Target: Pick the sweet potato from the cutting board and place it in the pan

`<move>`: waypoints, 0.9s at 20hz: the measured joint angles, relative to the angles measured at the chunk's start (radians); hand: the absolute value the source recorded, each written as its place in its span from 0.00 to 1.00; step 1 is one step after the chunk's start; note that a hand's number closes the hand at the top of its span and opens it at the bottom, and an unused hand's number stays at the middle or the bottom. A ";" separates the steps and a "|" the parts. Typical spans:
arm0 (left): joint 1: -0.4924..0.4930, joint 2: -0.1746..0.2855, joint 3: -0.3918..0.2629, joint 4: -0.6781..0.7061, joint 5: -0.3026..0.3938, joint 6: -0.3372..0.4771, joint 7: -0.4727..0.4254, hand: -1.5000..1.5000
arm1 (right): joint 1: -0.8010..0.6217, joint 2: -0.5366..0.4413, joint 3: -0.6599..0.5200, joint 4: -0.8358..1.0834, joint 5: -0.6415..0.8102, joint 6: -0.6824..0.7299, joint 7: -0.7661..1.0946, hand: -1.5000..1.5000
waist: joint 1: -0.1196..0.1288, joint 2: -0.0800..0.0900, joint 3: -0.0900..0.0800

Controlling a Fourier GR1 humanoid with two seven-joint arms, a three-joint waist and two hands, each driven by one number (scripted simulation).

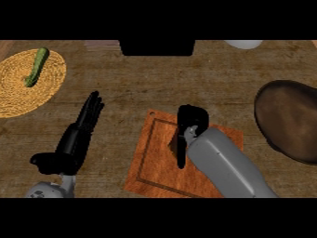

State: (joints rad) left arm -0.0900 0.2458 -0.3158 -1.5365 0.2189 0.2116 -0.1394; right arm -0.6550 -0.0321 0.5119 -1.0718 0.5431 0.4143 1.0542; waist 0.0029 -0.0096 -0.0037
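Observation:
An orange-brown cutting board [154,158] lies at the centre of the counter. My right hand [192,118] is down over the board's far part, its fingers curled in a compact bunch. The sweet potato barely shows at the fingers' left edge; the rest is hidden under that hand. A dark brown round pan [294,121] sits to the right of the board, apart from it, with nothing in it. My left hand [82,130] rests open on the counter left of the board, fingers straight and pointing away from me.
A woven straw mat [9,88] at the far left carries a green vegetable [37,67]. A black object [157,47] and a white one [243,43] stand at the counter's far edge.

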 measured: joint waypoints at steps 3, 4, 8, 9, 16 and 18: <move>0.009 -0.006 -0.001 0.001 -0.008 -0.002 -0.012 0.50 | -0.007 -0.008 0.020 0.017 0.016 0.024 -0.032 1.00 | 0.002 -0.013 -0.006; 0.003 -0.008 0.000 -0.002 -0.013 0.003 -0.002 0.50 | -0.006 -0.012 0.025 0.014 0.021 0.034 -0.044 1.00 | 0.002 -0.014 -0.005; 0.030 -0.007 -0.002 -0.029 -0.020 -0.002 -0.003 0.50 | -0.005 -0.024 0.034 0.017 0.048 0.058 -0.083 1.00 | 0.006 -0.018 -0.004; 0.031 -0.004 0.004 -0.035 -0.016 -0.007 0.003 0.50 | -0.005 -0.025 0.034 0.016 0.057 0.061 -0.089 1.00 | 0.006 -0.017 -0.003; 0.026 -0.020 0.023 -0.027 -0.033 -0.018 0.007 0.50 | -0.013 -0.023 0.039 -0.002 0.147 0.069 -0.112 1.00 | 0.003 -0.004 0.001; 0.035 -0.033 0.019 -0.021 -0.045 -0.013 -0.005 0.50 | -0.003 -0.033 0.052 -0.052 0.184 0.064 -0.104 1.00 | -0.001 -0.001 0.002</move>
State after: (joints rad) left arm -0.0548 0.2125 -0.2968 -1.5579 0.1739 0.1988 -0.1445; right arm -0.6582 -0.0654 0.5636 -1.1234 0.7268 0.4781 0.9498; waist 0.0018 -0.0102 -0.0019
